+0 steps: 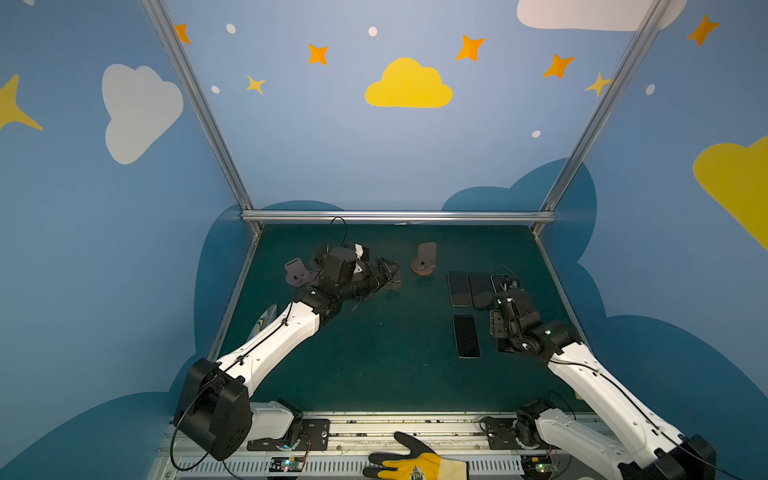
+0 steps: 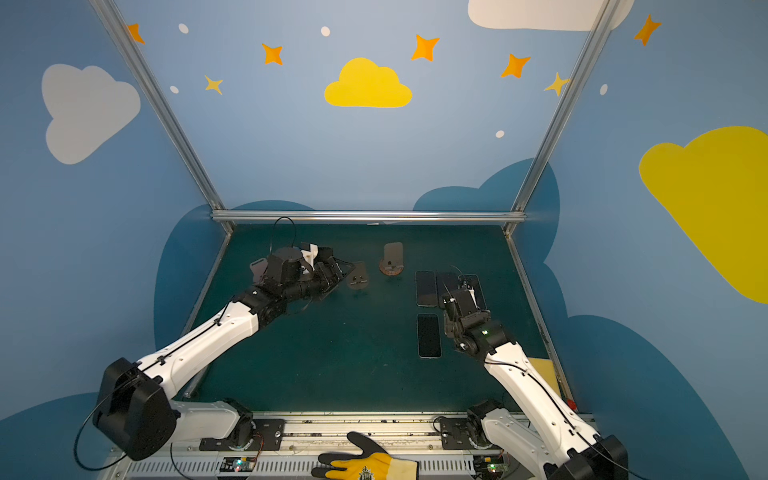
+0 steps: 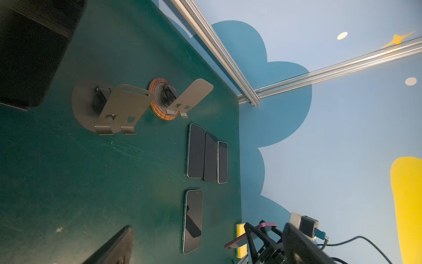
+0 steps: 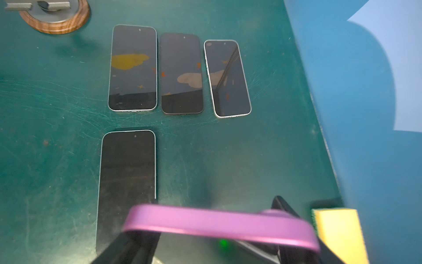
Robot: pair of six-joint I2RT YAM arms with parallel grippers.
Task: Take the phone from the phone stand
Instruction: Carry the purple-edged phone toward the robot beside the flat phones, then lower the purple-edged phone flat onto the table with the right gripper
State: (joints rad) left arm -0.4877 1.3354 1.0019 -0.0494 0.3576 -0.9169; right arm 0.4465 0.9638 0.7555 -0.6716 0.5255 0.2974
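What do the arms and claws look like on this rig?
Left arm and right arm: white moulded link shells, black joint housings, a thin black cable clipped along each. A green light glows on the right arm's wrist joint. Left claw and right claw are black; the right claw's fingers are open triangular frames.

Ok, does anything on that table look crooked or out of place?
The small silver-edged phone at the end of the row of three lies askew, its far end leaning toward the black phone beside it. A yellow and black work glove lies on the front rail, off the green table.
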